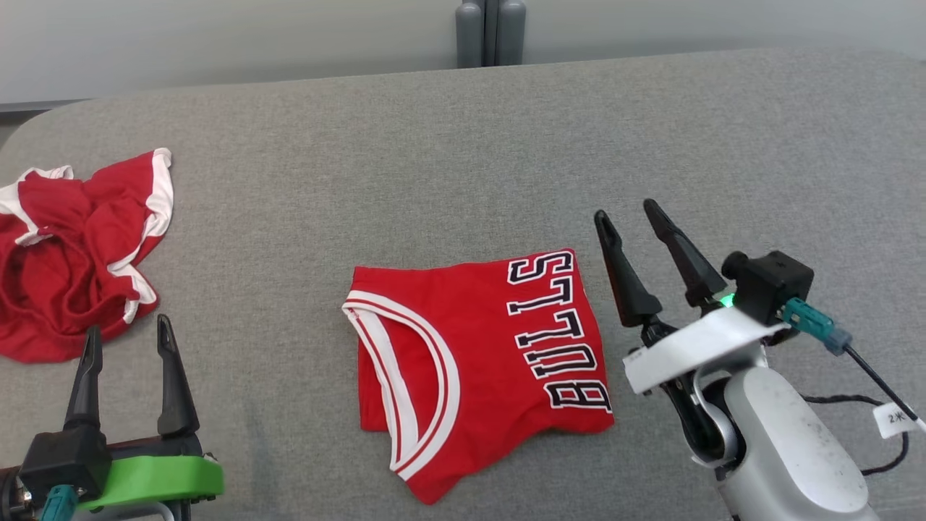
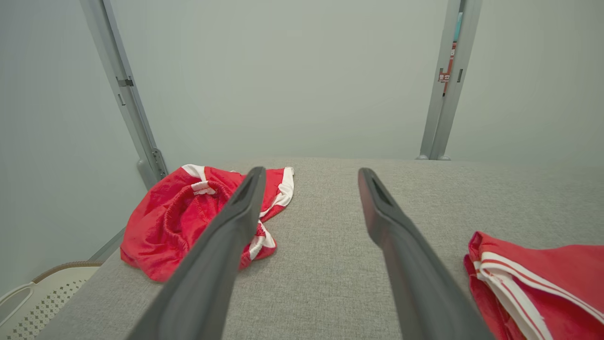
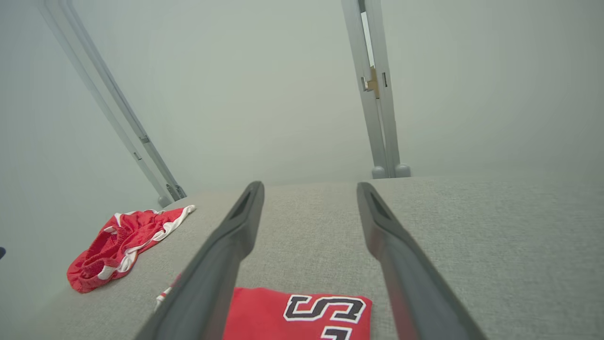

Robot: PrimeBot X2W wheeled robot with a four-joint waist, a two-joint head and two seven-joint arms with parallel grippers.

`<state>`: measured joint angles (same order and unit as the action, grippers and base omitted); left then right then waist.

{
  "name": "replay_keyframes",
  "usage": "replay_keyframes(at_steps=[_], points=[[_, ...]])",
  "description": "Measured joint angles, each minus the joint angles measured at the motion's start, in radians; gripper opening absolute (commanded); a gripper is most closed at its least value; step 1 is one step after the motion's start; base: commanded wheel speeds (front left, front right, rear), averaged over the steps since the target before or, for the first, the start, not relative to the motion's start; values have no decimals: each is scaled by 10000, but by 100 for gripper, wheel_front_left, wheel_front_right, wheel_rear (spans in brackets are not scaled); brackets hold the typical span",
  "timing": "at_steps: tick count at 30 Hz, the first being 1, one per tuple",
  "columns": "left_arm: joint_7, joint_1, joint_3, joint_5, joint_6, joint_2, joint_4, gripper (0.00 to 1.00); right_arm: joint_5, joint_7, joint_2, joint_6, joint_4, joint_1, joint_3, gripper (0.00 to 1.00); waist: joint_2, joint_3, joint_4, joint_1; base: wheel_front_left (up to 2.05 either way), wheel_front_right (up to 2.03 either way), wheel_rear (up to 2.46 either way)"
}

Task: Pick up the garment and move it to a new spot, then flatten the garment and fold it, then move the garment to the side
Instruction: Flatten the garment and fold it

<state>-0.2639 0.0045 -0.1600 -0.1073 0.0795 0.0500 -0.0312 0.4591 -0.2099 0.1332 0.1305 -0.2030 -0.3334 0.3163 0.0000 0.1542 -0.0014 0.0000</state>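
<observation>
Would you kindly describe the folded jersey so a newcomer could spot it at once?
On the grey padded table, look at the middle near the front, just left of the right pincer. The folded jersey lies flat there. Unlike the crumpled red garment at the far left, it shows black BULLS lettering and a white-trimmed neckline.

The red BULLS jersey (image 1: 463, 362) lies folded flat on the grey surface (image 1: 434, 181), white-trimmed neckline leftward.
</observation>
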Motion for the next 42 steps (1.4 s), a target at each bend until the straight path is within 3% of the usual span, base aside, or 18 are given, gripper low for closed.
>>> replay_keyframes(at_steps=[10, 21, 33, 42], points=[[0, 73, -15, 115, 86, 0, -10, 100, -1459, -439, -274, 2, 483, 1587, -1327, 100, 0, 29, -344, 0, 0, 0, 0], [0, 180, 487, 286, 184, 0, -205, 100, -1962, -518, -752, 2, 731, 2370, -1887, 100, 0, -50, -404, 0, 0, 0, 0], [0, 584, 2999, 493, 479, 75, -1208, 100, -2077, -518, -821, 2, 619, 2446, -1933, 100, 0, -257, -257, 0, 0, 0, 0], [0, 657, 5101, -431, 493, 784, -2378, 100, -2165, -520, -826, 2, 500, 2363, -1816, 100, 0, -211, -319, 0, 0, 0, 0]])
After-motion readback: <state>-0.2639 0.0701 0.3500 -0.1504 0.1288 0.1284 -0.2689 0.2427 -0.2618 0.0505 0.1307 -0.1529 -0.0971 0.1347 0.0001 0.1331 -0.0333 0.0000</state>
